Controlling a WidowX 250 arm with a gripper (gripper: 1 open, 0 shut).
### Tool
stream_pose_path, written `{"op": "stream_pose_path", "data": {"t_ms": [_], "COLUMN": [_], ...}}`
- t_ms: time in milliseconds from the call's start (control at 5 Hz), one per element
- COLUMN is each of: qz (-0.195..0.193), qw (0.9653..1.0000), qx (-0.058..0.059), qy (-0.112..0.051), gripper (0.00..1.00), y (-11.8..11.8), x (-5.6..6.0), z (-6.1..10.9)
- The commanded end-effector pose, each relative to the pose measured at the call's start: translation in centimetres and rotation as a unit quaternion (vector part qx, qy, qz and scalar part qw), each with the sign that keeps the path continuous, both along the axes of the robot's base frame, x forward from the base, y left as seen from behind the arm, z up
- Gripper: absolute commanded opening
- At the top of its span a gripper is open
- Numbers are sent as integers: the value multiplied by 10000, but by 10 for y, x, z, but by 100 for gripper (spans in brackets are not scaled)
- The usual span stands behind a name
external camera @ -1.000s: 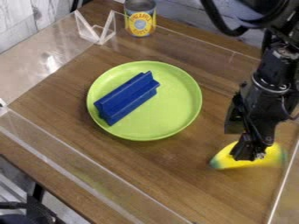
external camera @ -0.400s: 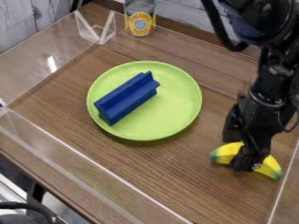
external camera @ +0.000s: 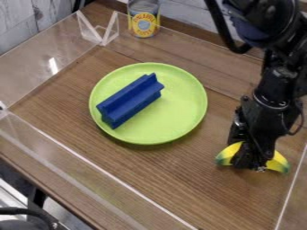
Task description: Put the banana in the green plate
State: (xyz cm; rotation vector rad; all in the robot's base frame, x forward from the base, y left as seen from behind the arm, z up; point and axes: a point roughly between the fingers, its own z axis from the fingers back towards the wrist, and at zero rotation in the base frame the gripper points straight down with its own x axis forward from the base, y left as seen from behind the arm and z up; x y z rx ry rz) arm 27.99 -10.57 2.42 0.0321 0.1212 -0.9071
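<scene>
The hand point(external camera: 253, 163) is pressed down on the banana point(external camera: 275, 164) and clenched around it on the worktop point(external camera: 144, 171). The green plate point(external camera: 180, 117) lies apart, carrying a blue block point(external camera: 129, 98).

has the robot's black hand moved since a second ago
Yes. The black hand has come down onto the small yellow plastic banana, well apart from the round lime-green plastic plate.

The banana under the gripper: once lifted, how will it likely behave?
The banana looks like smooth moulded plastic, so probably stiff and light. Its glossy curved skin could slip or pivot between the fingers of the gripper, which is shut on its middle. Set on the green plate, it may rock, with the blue block crowding it.
</scene>
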Motion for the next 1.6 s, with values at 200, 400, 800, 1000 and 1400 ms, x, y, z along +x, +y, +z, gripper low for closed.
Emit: {"op": "stream_pose_path", "data": {"t_ms": [200, 400, 800, 1000, 1400], "qz": [105, 378, 1233, 1402, 1689], "qw": [9994, 9987, 9917, 9895, 9850], "qx": [24, 145, 241, 210, 133], "qy": [-341, -323, -258, -286, -320], "gripper": [0, 0, 0, 0, 0], "y": [8, 24, 83, 112, 122], "x": [9, 8, -10, -24, -36], "z": [71, 103, 136, 138, 130]}}
